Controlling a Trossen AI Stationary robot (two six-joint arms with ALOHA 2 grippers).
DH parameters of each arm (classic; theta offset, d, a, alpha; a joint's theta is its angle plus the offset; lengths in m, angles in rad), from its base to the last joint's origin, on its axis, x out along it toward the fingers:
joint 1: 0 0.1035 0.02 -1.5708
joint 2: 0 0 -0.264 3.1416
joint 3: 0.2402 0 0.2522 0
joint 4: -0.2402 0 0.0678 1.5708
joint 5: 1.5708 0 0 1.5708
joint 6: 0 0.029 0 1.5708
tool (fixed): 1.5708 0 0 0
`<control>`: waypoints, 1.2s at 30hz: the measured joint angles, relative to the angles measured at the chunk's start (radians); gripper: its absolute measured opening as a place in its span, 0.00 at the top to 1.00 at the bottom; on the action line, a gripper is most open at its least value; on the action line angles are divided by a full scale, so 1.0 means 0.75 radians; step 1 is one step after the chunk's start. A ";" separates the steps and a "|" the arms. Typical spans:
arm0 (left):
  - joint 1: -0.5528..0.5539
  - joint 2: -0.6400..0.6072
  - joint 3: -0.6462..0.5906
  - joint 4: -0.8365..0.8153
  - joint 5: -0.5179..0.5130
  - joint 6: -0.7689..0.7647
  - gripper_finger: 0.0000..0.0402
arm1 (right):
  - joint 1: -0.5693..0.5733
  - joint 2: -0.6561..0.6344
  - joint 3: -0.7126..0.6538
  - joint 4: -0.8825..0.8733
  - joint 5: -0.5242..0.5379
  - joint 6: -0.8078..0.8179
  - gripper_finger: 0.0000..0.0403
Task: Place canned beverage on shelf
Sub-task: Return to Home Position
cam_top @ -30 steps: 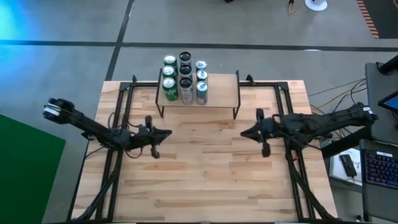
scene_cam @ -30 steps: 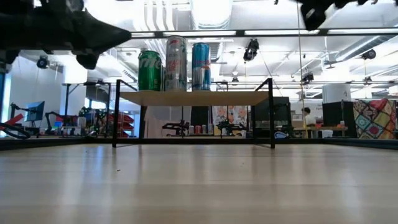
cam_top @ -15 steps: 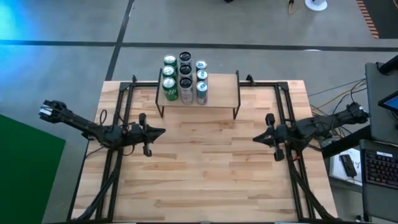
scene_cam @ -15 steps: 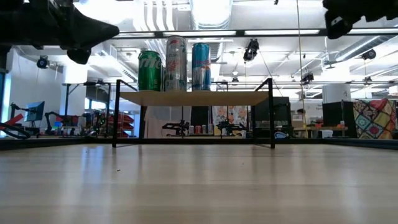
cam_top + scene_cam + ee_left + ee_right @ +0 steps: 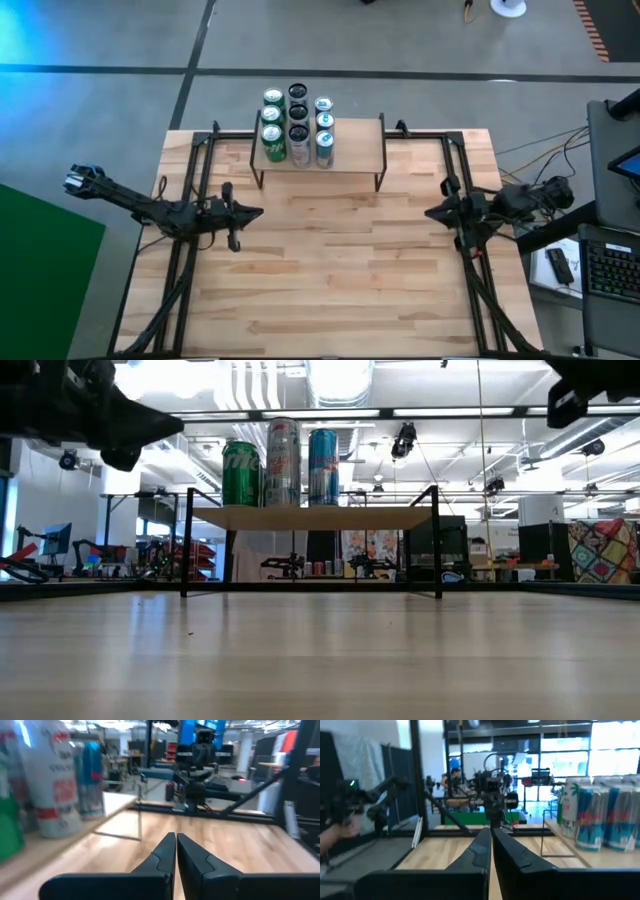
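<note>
A grey concrete floor surrounded the light wooden tabletop (image 5: pixel 330 280), and the low view looked across it into a bright workshop with benches and equipment. The shelf (image 5: pixel 360 145) stood at the far edge of the tabletop, near the middle, its pale plank top resting on thin black legs. Nine cans (image 5: pixel 298 135) stood upright on the left half of the plank in three close columns of three. The green cans (image 5: pixel 272 140) were on the left, the silver cans (image 5: pixel 298 112) in the middle and the blue cans (image 5: pixel 324 145) on the right. The right half of the plank was bare. In the low view the three columns showed side by side above the plank's edge.

The left gripper (image 5: pixel 258 211) hung over the left part of the tabletop, pointing inward, nearer the camera than the shelf and apart from it. In its wrist view its two fingers (image 5: pixel 165 851) were pressed together with nothing between them. The right gripper (image 5: pixel 430 212) hung near the tabletop's right side rail, also pointing inward and well apart from the shelf. Its fingers (image 5: pixel 481 845) likewise met tip to tip and held nothing.
</note>
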 joint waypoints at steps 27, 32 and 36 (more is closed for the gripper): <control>0.000 -0.301 -0.113 -0.173 0.339 0.071 1.00 | -0.249 0.414 -0.176 0.490 -0.177 0.146 0.98; 0.011 -0.402 -0.131 -0.260 0.327 0.080 1.00 | -0.252 0.406 -0.160 0.481 -0.193 0.116 0.98; 0.021 -0.461 -0.130 -0.261 0.334 0.131 1.00 | -0.272 0.405 -0.176 0.466 -0.206 0.113 0.98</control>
